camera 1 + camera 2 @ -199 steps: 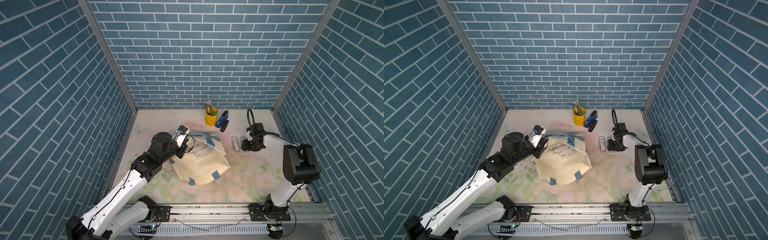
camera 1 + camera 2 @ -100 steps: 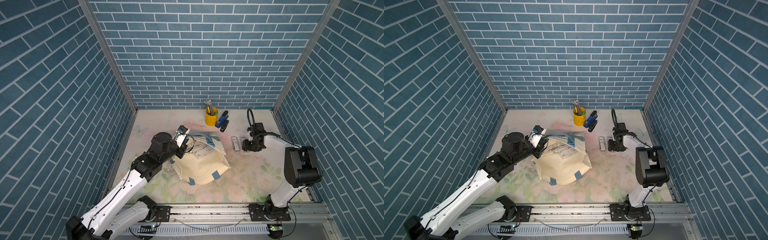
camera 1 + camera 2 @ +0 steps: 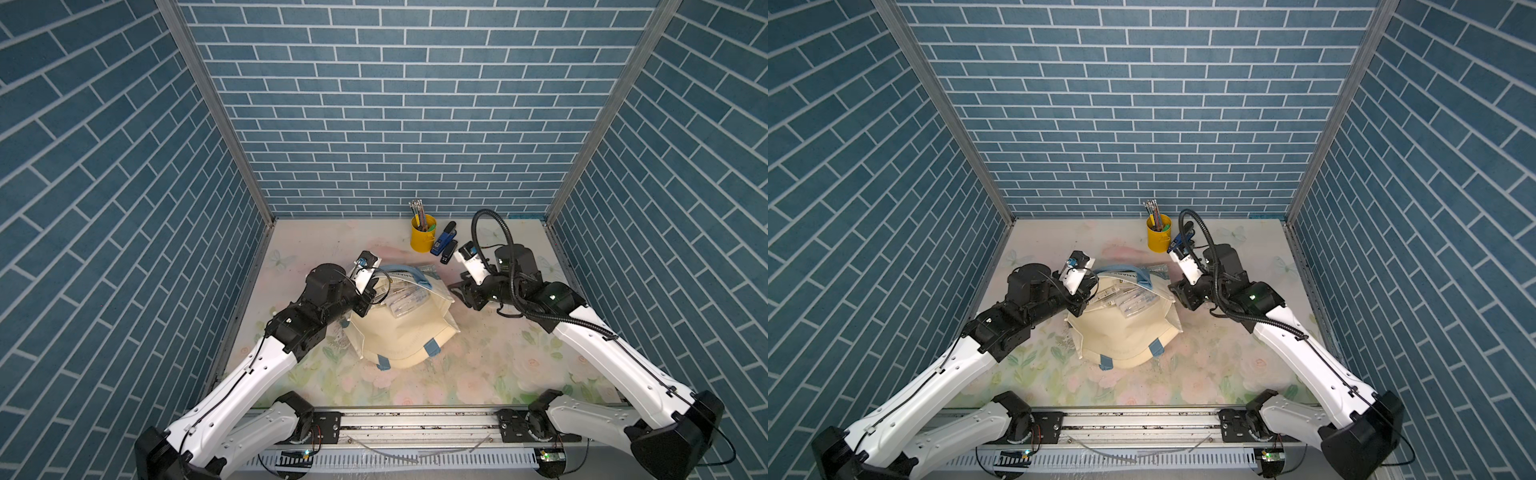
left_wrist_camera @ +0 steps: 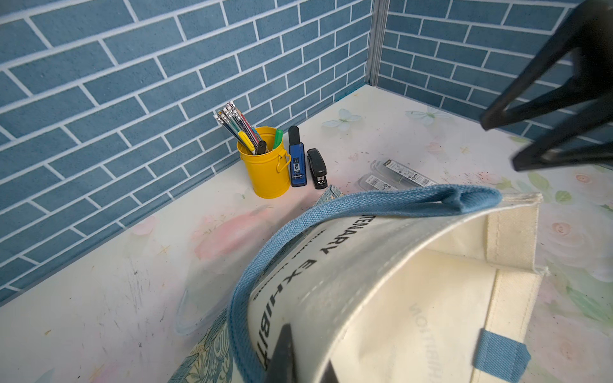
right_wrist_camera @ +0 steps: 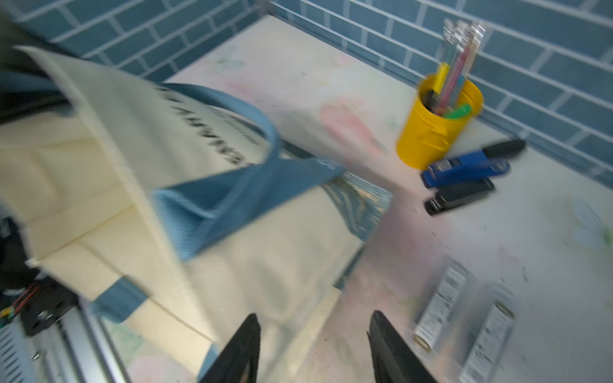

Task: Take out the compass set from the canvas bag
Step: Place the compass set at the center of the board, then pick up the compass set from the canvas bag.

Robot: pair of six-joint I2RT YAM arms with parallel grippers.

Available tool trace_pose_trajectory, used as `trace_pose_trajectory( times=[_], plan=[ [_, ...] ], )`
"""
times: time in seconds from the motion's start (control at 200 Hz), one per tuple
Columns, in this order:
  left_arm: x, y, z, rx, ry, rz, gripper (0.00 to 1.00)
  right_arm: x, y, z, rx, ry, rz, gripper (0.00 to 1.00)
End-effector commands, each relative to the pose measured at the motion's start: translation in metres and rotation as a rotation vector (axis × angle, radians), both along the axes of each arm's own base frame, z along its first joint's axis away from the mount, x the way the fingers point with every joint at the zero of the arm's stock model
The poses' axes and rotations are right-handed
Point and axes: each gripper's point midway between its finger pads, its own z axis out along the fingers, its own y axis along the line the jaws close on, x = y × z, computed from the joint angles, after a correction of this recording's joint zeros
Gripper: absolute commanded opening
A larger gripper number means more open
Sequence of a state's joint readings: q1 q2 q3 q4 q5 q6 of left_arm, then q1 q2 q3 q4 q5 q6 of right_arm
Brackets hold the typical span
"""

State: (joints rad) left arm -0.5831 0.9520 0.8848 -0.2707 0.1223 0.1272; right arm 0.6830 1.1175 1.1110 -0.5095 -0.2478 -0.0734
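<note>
left gripper (image 3: 369,297) jaws pinch canvas bag (image 3: 401,334) rim; right gripper (image 5: 313,318) jaws apart, empty. Only wrist views show two packs (image 4: 398,175).

Canvas bag (image 4: 381,291): the left wrist view shows black capitals on the raised cream panel, reading "TENARY" and, on the same line, "EXHIBIT" (both words cut short), with illegible small print alongside. Blue stapler (image 4: 297,162), near the back edge of the table (image 4: 99,298): the label bears the figure "50". Clear packs (image 4: 396,177) on the table: barcode labels, too small to read.
</note>
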Motion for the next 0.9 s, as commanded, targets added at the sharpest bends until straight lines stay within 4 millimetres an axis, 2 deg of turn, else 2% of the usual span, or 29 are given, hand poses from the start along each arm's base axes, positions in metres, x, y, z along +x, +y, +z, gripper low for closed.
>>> trace_pose_trajectory(
  times=[0.0,0.145,0.215,0.335,0.425,0.51,0.595,0.655,0.73,0.895],
  plan=[
    [0.0,-0.008,0.028,-0.061,-0.077,-0.029,0.0,-0.011,0.024,0.034,0.038,-0.114,0.133,0.56],
    [0.0,-0.007,0.027,-0.059,-0.073,-0.028,0.0,0.007,0.04,-0.001,-0.08,-0.099,0.129,0.58],
    [-0.001,-0.007,0.027,-0.059,-0.074,-0.029,0.0,0.015,0.044,-0.016,-0.121,-0.081,0.122,0.55],
    [-0.002,-0.006,0.027,-0.06,-0.072,-0.026,0.0,0.02,0.047,-0.028,-0.152,-0.06,0.115,0.39],
    [-0.003,-0.005,0.027,-0.057,-0.067,-0.026,0.0,0.022,0.049,-0.026,-0.144,-0.052,0.106,0.24],
    [-0.008,-0.01,0.024,-0.023,-0.047,-0.064,0.15,0.024,0.051,-0.02,-0.12,-0.056,0.094,0.16],
    [-0.012,-0.018,0.018,0.032,-0.029,-0.097,0.41,0.026,0.053,-0.016,-0.1,-0.055,0.083,0.13],
    [-0.011,-0.023,0.015,0.052,-0.019,-0.107,0.53,0.027,0.056,-0.014,-0.089,-0.049,0.084,0.12],
    [-0.009,-0.026,0.013,0.073,-0.008,-0.114,0.59,0.028,0.058,-0.014,-0.086,-0.044,0.084,0.11],
    [-0.002,-0.032,0.013,0.112,-0.014,-0.124,0.6,0.03,0.061,-0.011,-0.068,-0.046,0.083,0.11]
  ],
)
